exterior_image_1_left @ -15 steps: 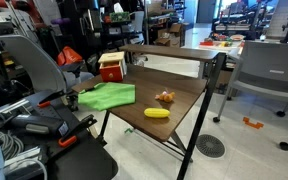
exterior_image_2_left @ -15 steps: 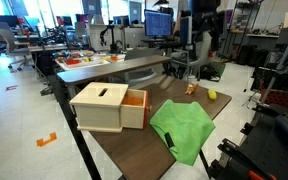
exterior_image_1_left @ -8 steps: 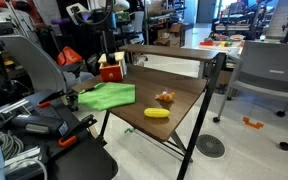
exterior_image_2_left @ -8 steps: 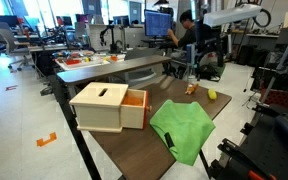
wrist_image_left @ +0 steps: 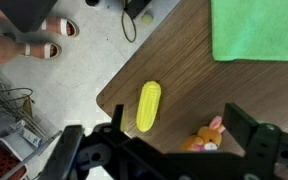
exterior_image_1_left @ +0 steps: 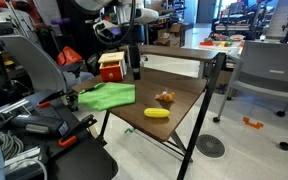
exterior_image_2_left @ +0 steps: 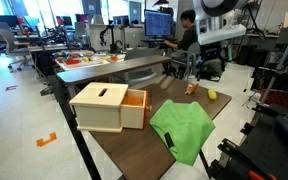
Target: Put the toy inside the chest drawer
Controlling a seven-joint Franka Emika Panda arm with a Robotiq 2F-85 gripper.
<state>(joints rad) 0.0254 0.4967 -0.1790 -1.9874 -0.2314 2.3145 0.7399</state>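
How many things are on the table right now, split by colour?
Green: 1, cloth
Yellow: 1, oblong object
Orange-brown: 1, toy
Red-orange: 1, chest
Total: 4

Busy lab, dark wooden table (exterior_image_1_left: 189, 90), grey chair (exterior_image_1_left: 274, 70), pale floor (exterior_image_1_left: 249, 155), cluttered desks (exterior_image_2_left: 104, 68), lit monitor (exterior_image_2_left: 157, 22)

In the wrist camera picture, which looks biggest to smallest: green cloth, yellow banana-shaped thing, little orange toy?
1. Flat green cloth, though cropped.
2. Yellow oblong object.
3. Small lumpy orange-brown toy, partly hidden, so unsure.
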